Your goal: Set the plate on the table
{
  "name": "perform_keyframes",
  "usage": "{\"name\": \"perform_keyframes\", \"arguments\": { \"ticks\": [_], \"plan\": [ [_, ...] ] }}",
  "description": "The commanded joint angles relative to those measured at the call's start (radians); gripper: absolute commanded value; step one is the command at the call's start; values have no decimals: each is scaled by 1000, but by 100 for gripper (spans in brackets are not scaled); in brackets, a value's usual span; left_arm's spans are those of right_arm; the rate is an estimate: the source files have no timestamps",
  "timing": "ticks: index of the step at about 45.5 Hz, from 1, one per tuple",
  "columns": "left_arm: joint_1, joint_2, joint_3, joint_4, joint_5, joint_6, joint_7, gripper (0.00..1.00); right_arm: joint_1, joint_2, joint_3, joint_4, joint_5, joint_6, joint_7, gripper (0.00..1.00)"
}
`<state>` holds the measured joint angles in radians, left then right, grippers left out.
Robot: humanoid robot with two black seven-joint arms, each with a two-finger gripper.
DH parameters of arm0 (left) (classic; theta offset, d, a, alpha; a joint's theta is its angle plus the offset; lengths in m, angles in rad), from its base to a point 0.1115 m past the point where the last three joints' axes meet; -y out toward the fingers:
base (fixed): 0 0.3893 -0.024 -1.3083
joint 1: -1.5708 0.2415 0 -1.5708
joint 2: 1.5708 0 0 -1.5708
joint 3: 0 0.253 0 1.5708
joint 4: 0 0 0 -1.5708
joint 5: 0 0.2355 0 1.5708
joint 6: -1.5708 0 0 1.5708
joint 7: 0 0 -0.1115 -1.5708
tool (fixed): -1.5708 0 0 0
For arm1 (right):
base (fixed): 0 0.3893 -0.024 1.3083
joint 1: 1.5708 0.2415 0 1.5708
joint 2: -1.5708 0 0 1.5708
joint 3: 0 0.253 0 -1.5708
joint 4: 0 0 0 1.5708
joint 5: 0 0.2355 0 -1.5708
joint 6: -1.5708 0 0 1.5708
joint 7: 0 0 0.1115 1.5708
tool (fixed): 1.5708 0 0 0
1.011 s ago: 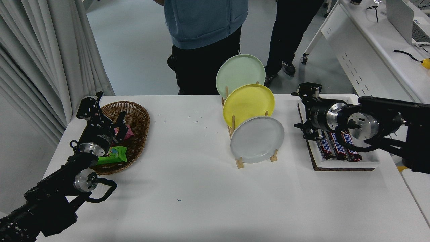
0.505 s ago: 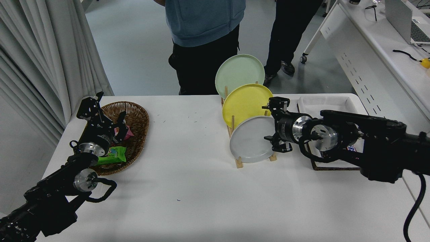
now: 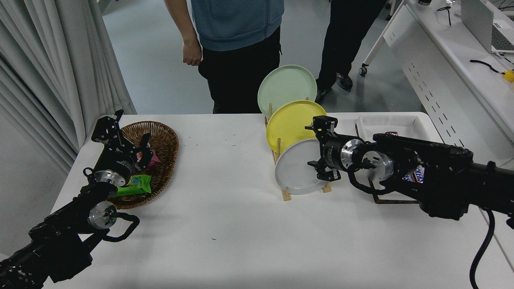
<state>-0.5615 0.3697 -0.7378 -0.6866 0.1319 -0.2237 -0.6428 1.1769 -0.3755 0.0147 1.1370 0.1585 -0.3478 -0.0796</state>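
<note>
Now right claw (image 3: 317, 150), fingers spread, at grey plate (image 3: 295, 168) in rack (left claw unclear) on white table (image 3: 241, 224).

Pale grey-blue smooth floor (image 3: 152, 60); pleated white curtains (image 3: 52, 68) hang left; a white perforated-panel desk (image 3: 437, 68) stands at right.

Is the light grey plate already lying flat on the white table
No, the round light grey plate stands on edge in the wooden rack, frontmost.
</note>
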Motion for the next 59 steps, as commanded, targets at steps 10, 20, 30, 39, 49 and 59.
{"name": "perform_keyframes", "arguments": {
  "ticks": [10, 20, 30, 39, 49, 59],
  "plan": [
    [0, 0, 0, -1, 0, 0, 0, 100, -23, -3, 33, -11, -80, -2, 0, 99],
    [0, 0, 0, 1, 0, 0, 0, 100, -39, 1, 48, -13, -62, -23, 0, 98],
    [0, 0, 0, 1, 0, 1, 0, 100, -45, -2, 48, -14, -56, -31, -2, 83],
    [0, 0, 0, -1, 0, 0, 0, 100, -45, -3, 59, -13, -13, -30, -2, 76],
    [0, 0, 0, -1, 0, 1, 0, 100, -46, -3, 64, -13, 53, -34, -3, 72],
    [0, 0, 0, -1, 0, 0, 0, 100, -45, -3, 64, -13, 72, -62, -6, 50]
  ]
}}
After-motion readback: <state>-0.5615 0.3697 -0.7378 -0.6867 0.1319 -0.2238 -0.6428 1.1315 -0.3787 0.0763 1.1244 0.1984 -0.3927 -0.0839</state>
